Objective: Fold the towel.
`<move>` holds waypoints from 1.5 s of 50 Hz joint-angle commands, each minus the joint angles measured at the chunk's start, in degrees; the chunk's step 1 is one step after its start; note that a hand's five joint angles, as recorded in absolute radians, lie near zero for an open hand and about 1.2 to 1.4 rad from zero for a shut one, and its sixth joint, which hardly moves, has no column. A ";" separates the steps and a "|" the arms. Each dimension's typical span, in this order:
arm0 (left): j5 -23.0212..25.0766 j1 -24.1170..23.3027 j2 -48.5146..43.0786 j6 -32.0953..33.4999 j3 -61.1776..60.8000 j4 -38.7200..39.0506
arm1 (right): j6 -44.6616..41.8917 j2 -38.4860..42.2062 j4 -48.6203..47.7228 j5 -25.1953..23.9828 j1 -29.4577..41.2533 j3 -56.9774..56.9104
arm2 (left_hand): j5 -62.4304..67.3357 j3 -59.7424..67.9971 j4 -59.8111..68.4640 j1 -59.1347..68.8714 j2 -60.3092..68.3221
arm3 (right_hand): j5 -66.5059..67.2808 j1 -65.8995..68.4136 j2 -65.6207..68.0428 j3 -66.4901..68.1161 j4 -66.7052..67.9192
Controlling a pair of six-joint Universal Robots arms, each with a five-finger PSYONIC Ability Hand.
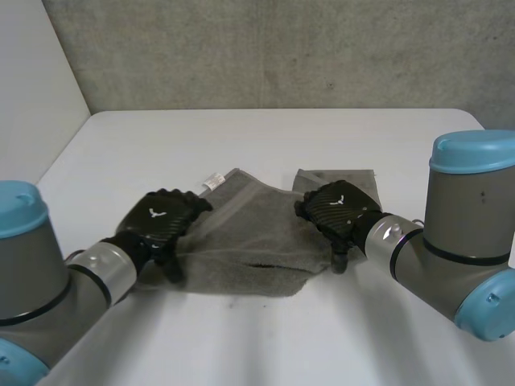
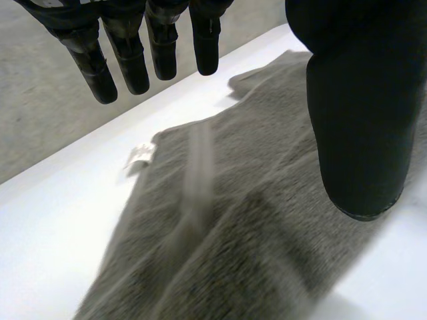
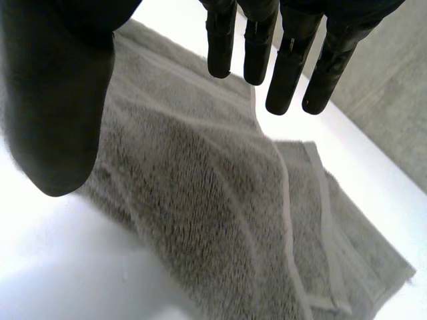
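Left hand (image 1: pixel 161 219) and right hand (image 1: pixel 338 207), fingers straight and apart, over rumpled grey towel (image 1: pixel 257 241) on white table (image 1: pixel 265 137).

1. The towel (image 1: pixel 257 241) lies crumpled on the table (image 1: pixel 265 137), midway between the two arms.
2. The left hand (image 1: pixel 161 221) sits over the towel's left edge.
3. The right hand (image 1: pixel 338 211) sits over the towel's right part; the two hands are well apart, with the towel's middle between them.
4. The label (image 1: pixel 213 181) lies on the table at the towel's far left corner, just beyond the left hand's fingertips.
5. One towel corner lies behind the right hand.
6. The wall (image 1: pixel 265 48) stands behind the table.
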 commanded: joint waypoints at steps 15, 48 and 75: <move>1.02 11.55 1.67 12.70 -8.18 -2.74 | -0.31 5.66 -1.82 -0.97 -3.95 -0.54 | 2.04 2.25 1.73 2.21 2.22 | 8.32 6.91 2.87 0.28 5.85; 2.69 6.45 8.70 11.91 -7.92 -0.45 | 0.22 -5.42 1.69 -0.27 -8.08 -4.94 | 64.76 64.97 64.45 64.93 64.94 | 64.10 62.70 58.66 56.07 61.64; 5.42 5.48 29.29 -7.69 -4.05 -9.68 | -0.13 5.63 33.77 -0.89 -2.56 -55.29 | 64.76 64.97 64.45 64.93 64.94 | 64.10 62.70 58.66 56.07 61.64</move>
